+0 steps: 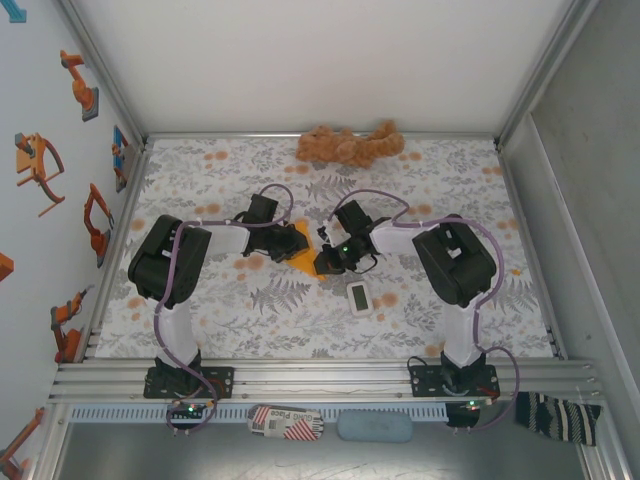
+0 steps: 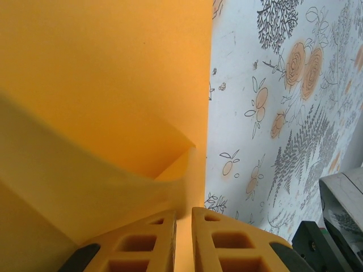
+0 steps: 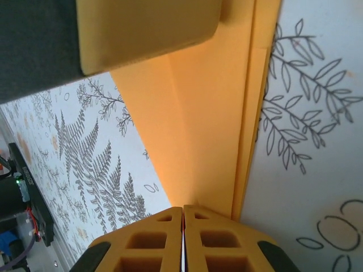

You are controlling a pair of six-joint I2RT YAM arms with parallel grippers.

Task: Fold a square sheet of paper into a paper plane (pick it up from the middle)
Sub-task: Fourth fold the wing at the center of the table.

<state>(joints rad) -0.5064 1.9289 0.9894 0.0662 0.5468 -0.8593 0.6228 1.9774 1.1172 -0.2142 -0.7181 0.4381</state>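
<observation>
Left end effector (image 2: 183,241) sits slightly open at a raised flap of the square sheet of paper (image 1: 303,265). Right end effector (image 3: 183,229), closed tight, meets its folded edge. The sheet lies mid-desk (image 1: 230,320) between them, its creases running lengthwise away from the right one and a corner pointing nearward.

From above, the paper (image 1: 303,262) is mostly hidden beneath the left end effector (image 1: 293,245) and right end effector (image 1: 327,262); in both wrist views it runs off the top edge, its near flap blurred in the left one

Floral-print tabletop (image 1: 250,310) inside white walls (image 1: 300,60) and aluminium frame (image 1: 320,378).
</observation>
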